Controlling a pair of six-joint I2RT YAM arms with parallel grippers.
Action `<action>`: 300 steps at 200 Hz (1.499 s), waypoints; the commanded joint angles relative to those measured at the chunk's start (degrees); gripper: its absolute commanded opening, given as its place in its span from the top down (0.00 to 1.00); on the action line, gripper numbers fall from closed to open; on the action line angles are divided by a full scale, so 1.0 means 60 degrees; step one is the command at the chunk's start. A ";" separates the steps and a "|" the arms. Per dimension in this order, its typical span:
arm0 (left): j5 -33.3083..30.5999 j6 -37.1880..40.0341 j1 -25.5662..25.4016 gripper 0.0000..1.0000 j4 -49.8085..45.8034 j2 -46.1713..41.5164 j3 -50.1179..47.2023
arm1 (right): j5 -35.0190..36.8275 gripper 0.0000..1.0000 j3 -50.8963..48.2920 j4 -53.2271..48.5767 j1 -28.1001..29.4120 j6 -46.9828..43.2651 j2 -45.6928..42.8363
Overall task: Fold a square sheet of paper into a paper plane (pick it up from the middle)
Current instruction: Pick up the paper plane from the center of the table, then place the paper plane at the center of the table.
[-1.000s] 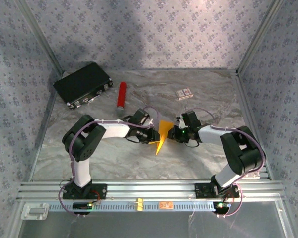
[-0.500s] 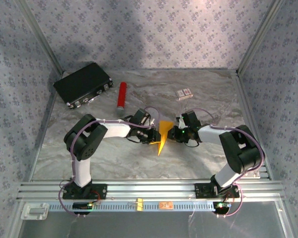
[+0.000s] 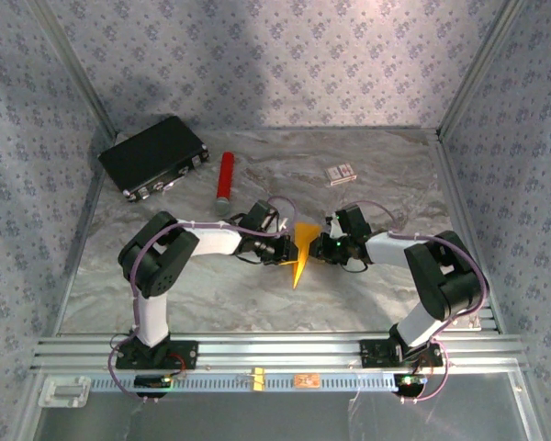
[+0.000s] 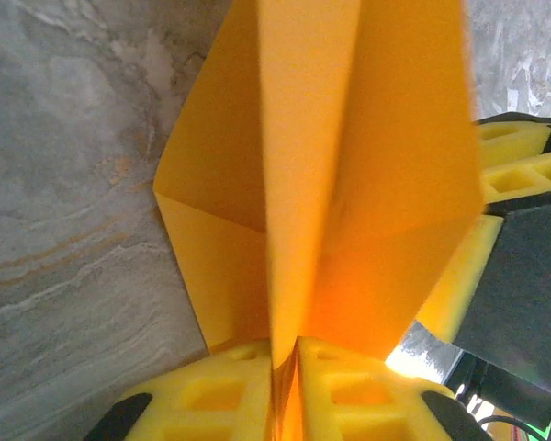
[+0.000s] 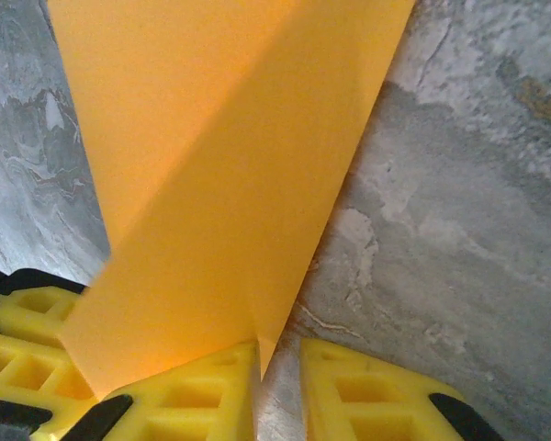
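left jaws tightened, pinching paper plane (image 4: 349,184) crease; right jaws narrow, tip between.

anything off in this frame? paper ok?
Nothing stands out. The folded paper sits between the left gripper, which pinches its centre crease, and the right gripper. The folds look crisp, with no tears or crumples seen.

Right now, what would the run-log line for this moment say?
stage: mid-fold | orange paper: creased, pointed, between both grippers | left gripper: shut on orange paper | right gripper: jaws slightly apart at paper's edge
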 commanded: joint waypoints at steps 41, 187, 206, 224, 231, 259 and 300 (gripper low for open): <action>-0.2013 0.1259 -0.0604 0.92 -0.2231 -0.0989 0.0939 | -0.0048 0.80 -0.0264 0.0242 -0.0218 0.0241 -0.0347; -0.6933 0.0993 -0.1534 0.93 -0.6048 -0.1169 0.2116 | 0.0570 0.79 -0.0069 -0.0563 -0.0343 0.0138 -0.1262; -0.6919 0.0944 -0.1533 0.93 -0.6006 -0.1141 0.2064 | 0.0589 0.79 -0.0079 -0.0561 -0.0318 0.0145 -0.1255; -0.6907 0.0944 -0.1525 0.92 -0.6053 -0.1027 0.2094 | 0.0618 0.79 -0.0076 -0.0573 -0.0321 0.0140 -0.1255; -0.6893 0.0944 -0.1524 0.92 -0.6069 -0.0981 0.2124 | 0.0611 0.79 -0.0078 -0.0588 -0.0315 0.0123 -0.1256; -0.6787 0.0936 -0.1524 0.92 -0.6009 -0.0883 0.2125 | 0.0641 0.79 -0.0127 -0.0588 -0.0310 0.0109 -0.1256; -0.6744 0.0925 -0.1524 0.91 -0.6061 -0.0730 0.2196 | 0.0627 0.79 -0.0163 -0.0562 -0.0318 0.0106 -0.1250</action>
